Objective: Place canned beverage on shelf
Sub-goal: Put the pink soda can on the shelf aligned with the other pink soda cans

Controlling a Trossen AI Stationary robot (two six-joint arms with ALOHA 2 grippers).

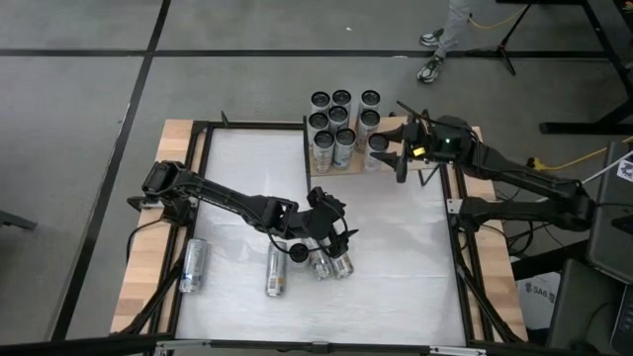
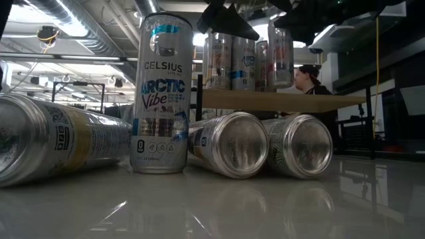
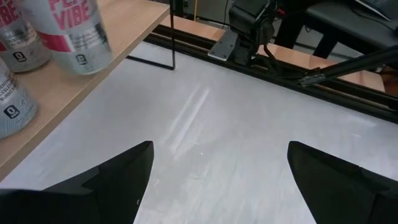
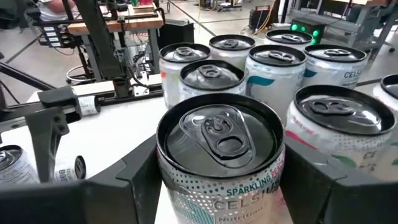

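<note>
Can [image 4: 217, 155] sits clamped in the right end effector [image 1: 381, 156], at the shelf [image 1: 315, 168] edge beside the standing cans [image 1: 339, 124]. Risk, judged: little free board remains, so lowering may knock a neighbour over or leave the can hanging off the edge. Left end effector [image 1: 331, 245] spread wide, empty, over the table [image 1: 396, 257] above the lying cans [image 1: 331, 265].

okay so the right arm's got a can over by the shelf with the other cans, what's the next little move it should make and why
Probably lower the held can straight down onto the shelf and only then open. The right gripper is shut on the can at the shelf's edge, close beside the standing cans, so sideways motion risks knocking them. The left gripper hangs open over the cans lying on the table.
</note>
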